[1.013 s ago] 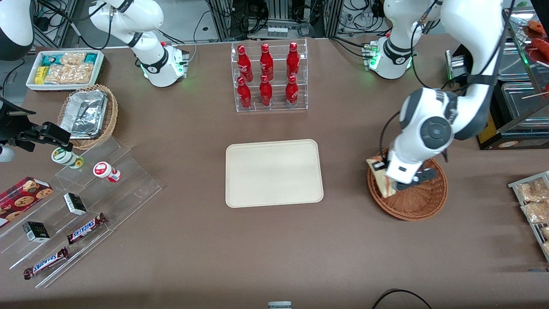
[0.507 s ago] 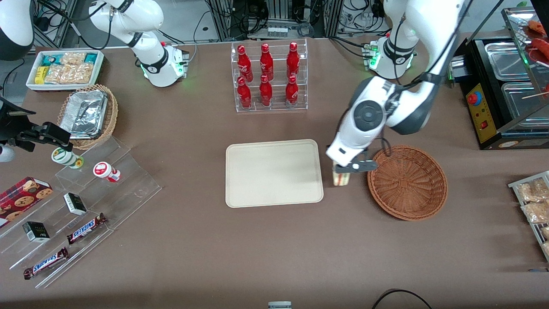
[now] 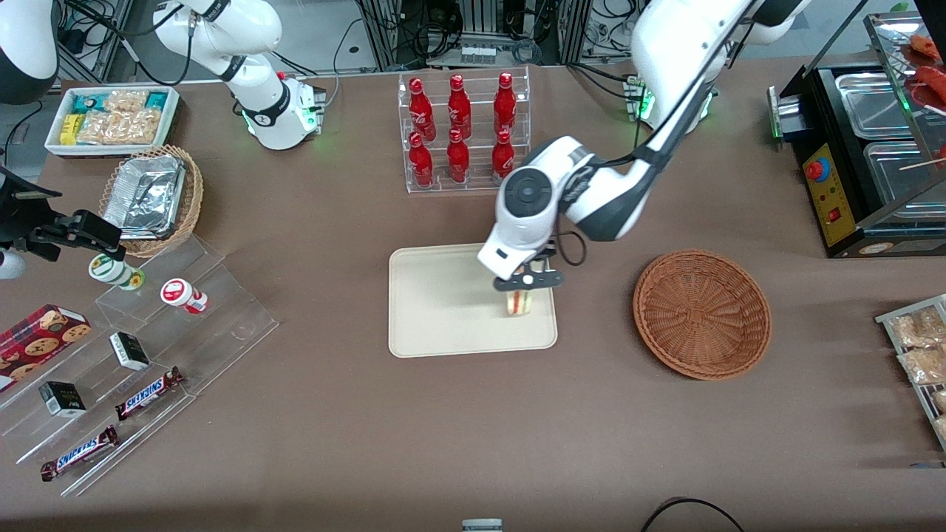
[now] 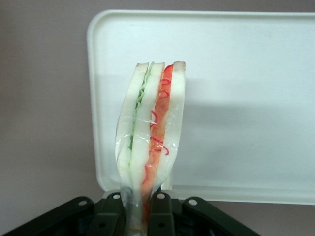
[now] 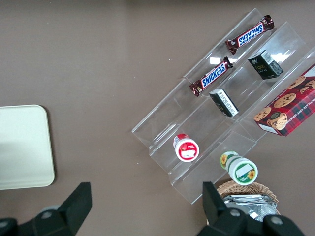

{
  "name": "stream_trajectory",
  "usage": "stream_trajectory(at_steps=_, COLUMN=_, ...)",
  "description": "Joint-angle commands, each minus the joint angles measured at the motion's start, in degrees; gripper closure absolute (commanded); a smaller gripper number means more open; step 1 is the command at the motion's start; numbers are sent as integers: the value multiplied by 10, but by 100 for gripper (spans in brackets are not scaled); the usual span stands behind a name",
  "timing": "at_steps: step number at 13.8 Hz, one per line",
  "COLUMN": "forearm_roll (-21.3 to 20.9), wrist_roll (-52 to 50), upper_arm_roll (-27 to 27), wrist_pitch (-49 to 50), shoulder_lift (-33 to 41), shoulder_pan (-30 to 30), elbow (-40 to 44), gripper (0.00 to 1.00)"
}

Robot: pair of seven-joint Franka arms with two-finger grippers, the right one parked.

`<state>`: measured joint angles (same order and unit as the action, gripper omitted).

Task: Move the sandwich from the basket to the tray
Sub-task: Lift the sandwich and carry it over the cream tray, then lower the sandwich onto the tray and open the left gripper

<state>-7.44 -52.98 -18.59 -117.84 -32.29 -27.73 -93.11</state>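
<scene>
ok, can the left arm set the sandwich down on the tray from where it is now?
Probably yes. The gripper is shut on the sandwich directly over the tray, near the edge toward the basket; the tray surface below looks bare.

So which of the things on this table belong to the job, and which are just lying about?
Belonging to the job:
- sandwich, gripped by the left hand above the tray
- tray
- basket, now without the sandwich

Just lying about:
- rack of red bottles
- Snickers bars
- cookie box
- foil trays in a tan basket
- white snack bin
</scene>
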Motion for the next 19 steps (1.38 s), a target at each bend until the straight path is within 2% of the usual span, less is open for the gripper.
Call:
stream_trajectory(at_steps=1, forearm_roll=-15, wrist_roll=-41, upper_arm_roll=9, wrist_pitch=45, shoulder_lift=-73, shoulder_pan=-41, elbow=113, gripper=100)
stream_trajectory(at_steps=6, forearm_roll=-13, wrist_roll=-62, upper_arm_roll=12, wrist_pitch=67, shoulder_lift=-152, shoulder_pan=-80, elbow=208, gripper=100)
stream_trajectory(at_steps=9, forearm_roll=-13, wrist_roll=-63, upper_arm_roll=13, wrist_pitch=105, shoulder_lift=-182, shoulder_pan=-81, elbow=259, gripper=100)
stream_trajectory(at_steps=19, forearm_roll=-13, wrist_roll=-80, upper_arm_roll=26, wrist_pitch=100, shoulder_lift=-195, shoulder_pan=-80, elbow=269, gripper=100)
